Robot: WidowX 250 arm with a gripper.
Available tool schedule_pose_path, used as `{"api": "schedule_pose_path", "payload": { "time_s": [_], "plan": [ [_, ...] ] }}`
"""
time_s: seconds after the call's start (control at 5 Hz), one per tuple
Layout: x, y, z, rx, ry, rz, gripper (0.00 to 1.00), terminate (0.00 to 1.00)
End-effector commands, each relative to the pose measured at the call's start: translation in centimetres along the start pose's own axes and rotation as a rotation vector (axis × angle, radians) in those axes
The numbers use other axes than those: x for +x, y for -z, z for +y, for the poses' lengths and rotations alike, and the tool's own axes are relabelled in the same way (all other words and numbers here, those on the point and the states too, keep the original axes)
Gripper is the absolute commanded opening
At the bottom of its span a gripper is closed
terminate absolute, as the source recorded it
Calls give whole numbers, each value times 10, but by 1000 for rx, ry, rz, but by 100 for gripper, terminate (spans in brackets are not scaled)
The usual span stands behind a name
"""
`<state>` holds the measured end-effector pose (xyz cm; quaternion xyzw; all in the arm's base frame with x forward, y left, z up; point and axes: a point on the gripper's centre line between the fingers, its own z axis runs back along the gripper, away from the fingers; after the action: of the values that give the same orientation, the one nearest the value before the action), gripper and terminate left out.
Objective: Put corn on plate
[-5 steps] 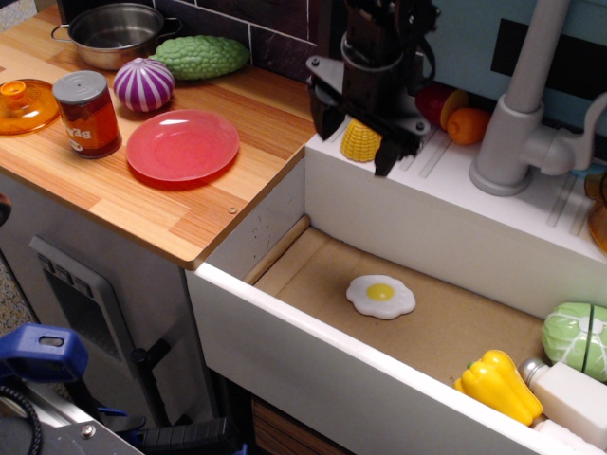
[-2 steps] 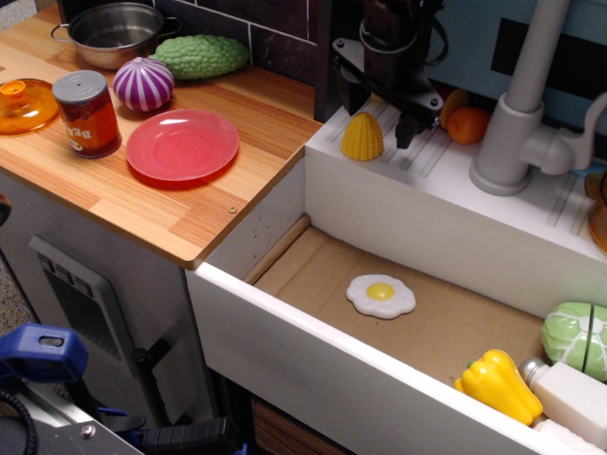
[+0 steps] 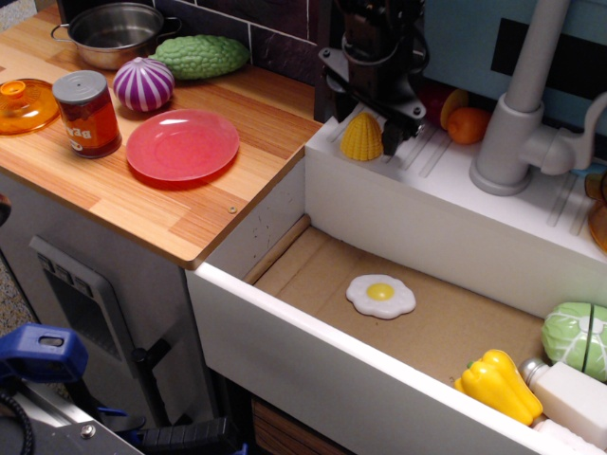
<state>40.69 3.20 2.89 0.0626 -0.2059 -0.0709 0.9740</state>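
I had the pincer low over the white ledge behind the sink, its fingers spread apart and standing on either side of the corn; I could not tell whether either finger touched it. The corn sat upright on that ledge, close to its left corner and just back from the front edge, where the wall dropped into the sink basin. To the left, past the ledge's corner, the wooden tabletop ran open to the plate, which lay flat and bare, well apart from the corn. A can stood just left of the plate and a striped purple onion behind it, leaving the plate's right side free. Compared with the frame shortly before, the pincer had come down and shifted left to straddle the corn, while the corn itself had stayed put.
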Motion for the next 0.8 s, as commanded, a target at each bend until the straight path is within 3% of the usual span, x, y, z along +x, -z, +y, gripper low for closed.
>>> {"api": "schedule_pose_path", "payload": {
  "time_s": [0.0, 0.2, 0.6],
  "plan": [
    [11, -10, 9, 7, -15, -74, 100, 0],
    [9, -6, 8, 20, -41, -91, 0, 0],
    [7, -9, 7, -9, -54, -77, 0, 0]
  ]
}}
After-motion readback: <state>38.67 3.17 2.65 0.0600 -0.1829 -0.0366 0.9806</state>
